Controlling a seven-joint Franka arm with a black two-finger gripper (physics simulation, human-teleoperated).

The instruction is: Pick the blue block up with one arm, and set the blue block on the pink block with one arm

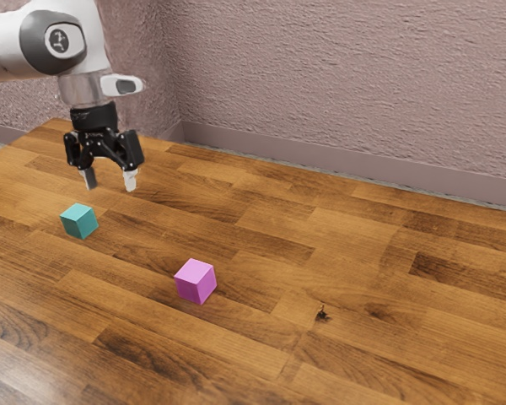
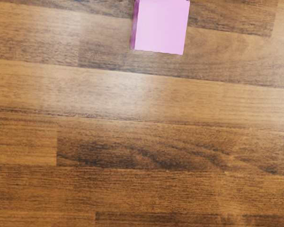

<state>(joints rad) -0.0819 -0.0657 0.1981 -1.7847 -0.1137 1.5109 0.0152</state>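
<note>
In the upper left of the exterior view the gripper point(image 1: 110, 184) hung above the wooden tabletop point(image 1: 363, 245), its fingers spread wide and touching neither block. The blue block point(image 1: 79, 220) sat flat on the planks at the left, just below the gripper. It was a cube with no long axis, one upright edge facing the camera. The pink block point(image 1: 195, 281) stood well apart, lower and nearer the centre.

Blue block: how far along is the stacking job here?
Nothing is done yet: the blue block lies on the table, apart from the pink block. In hand: the gripper hangs open and empty, raised near it. Left: grasp, lift, stack on pink.
</note>
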